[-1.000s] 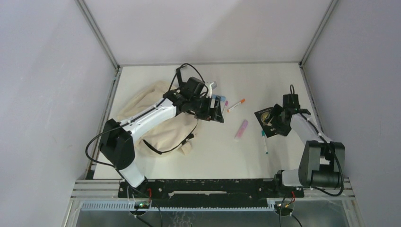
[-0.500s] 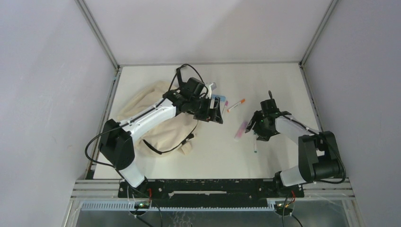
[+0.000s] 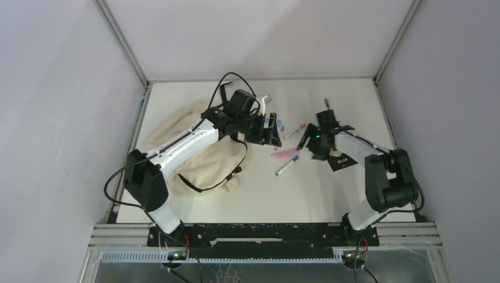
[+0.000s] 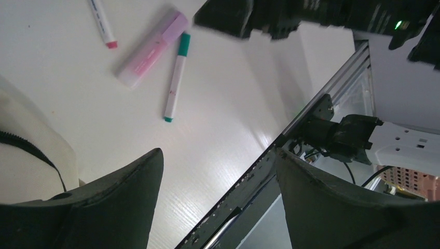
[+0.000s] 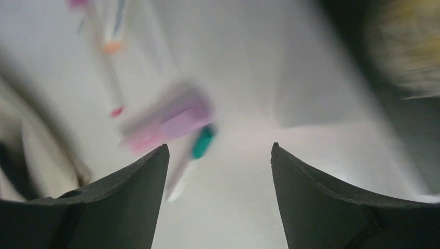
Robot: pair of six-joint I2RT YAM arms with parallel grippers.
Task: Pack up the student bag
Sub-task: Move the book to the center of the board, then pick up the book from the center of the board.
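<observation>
Our bag (image 3: 194,150) slumps at nine o'clock on the table (image 3: 306,194). The left claw (image 3: 266,127) hangs released and empty over the bag's two o'clock edge, placed there, we judge, to take or tuck in whatever comes its way, though the opening itself is hidden from us. Our right claw (image 3: 311,143) is spread too and grips nothing, low over the table with the pink highlighter (image 3: 285,154) and the green-capped pen (image 3: 288,165) at its eight o'clock; its own view is blurred, so we only guess it has just let go of the pen and is moving away from them.
</observation>
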